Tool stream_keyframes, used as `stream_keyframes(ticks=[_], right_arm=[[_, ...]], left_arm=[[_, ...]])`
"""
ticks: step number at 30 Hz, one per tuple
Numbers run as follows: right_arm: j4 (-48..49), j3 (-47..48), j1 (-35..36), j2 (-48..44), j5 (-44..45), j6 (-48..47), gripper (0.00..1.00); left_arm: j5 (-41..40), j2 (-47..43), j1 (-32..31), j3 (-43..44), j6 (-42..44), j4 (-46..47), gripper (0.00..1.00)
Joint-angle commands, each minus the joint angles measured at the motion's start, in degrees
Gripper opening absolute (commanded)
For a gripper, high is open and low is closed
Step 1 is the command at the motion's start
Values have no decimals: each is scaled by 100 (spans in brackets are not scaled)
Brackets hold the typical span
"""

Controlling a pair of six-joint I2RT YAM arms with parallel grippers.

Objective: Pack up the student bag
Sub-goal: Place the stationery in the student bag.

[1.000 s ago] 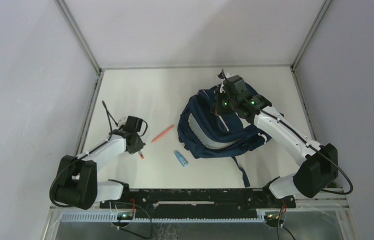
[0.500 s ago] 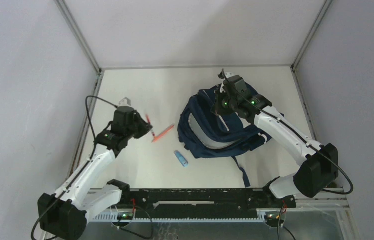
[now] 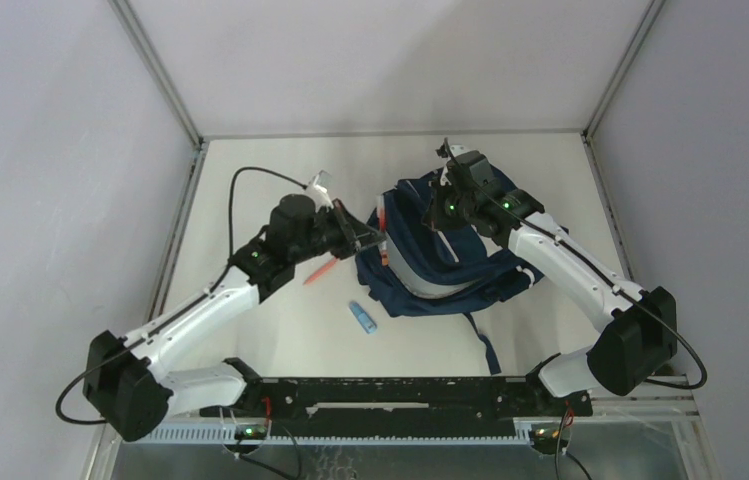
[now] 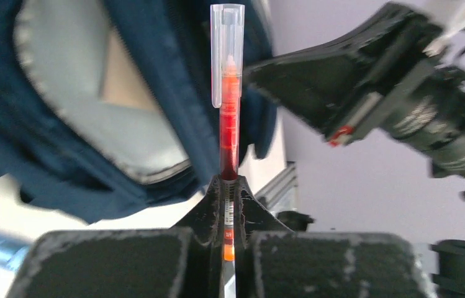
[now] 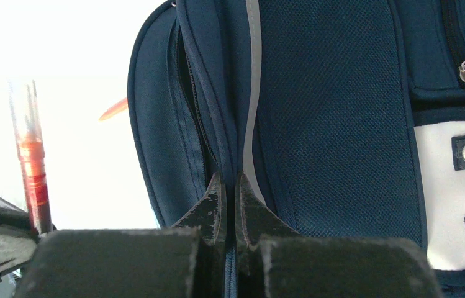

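Note:
The student bag (image 3: 455, 262) is navy with white patches and lies right of centre on the table; it also shows in the right wrist view (image 5: 341, 124). My right gripper (image 3: 447, 207) is shut on the bag's zipper edge (image 5: 230, 186) and holds it up. My left gripper (image 3: 366, 240) is shut on a red pen (image 3: 383, 232) with a clear cap (image 4: 228, 93). It holds the pen upright at the bag's left edge, by the opening (image 4: 62, 112). The pen also shows in the right wrist view (image 5: 31, 167).
An orange pen (image 3: 323, 269) lies on the table left of the bag. A small blue tube (image 3: 362, 317) lies in front of the bag. A dark strap (image 3: 485, 345) trails toward the near edge. Walls enclose the table on three sides.
My left arm has lifted the red pen from the table's left side and carried it right to the bag's opening. The right arm and the bag have not moved.

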Motion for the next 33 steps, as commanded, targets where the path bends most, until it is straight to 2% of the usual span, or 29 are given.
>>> stream_keyframes(ticks=[1,9,21,22,25,27,30,33], right_arm=[[466,130,122,-251,-185,128,0],[447,141,130,-234,-169,138,0],[412,137,86,-290,-132,111,0],[422,142,91,-281,-139,115,0],[424,141,95,-275,-134,119,0],[387,140,107,-285,-112,119,0],[311,130,101,-314,-18,105,0],[312,129,96,-306,-4,102,0]], left_arm=[[549,409,-64,538,-611,1104,0],[296,1471,-182,1069,-1003,1486,0],[-64,2235,-301,1373,-1459,1339,0],[-2,2354,-314,1494,-1403,1356,3],[126,2602,-320,1734,-1279,1344,31],[72,2550,-322,1742,-1186,1308,40],[-60,2322,-330,1705,-944,1112,41],[-117,2018,-354,1676,-600,880,36]])
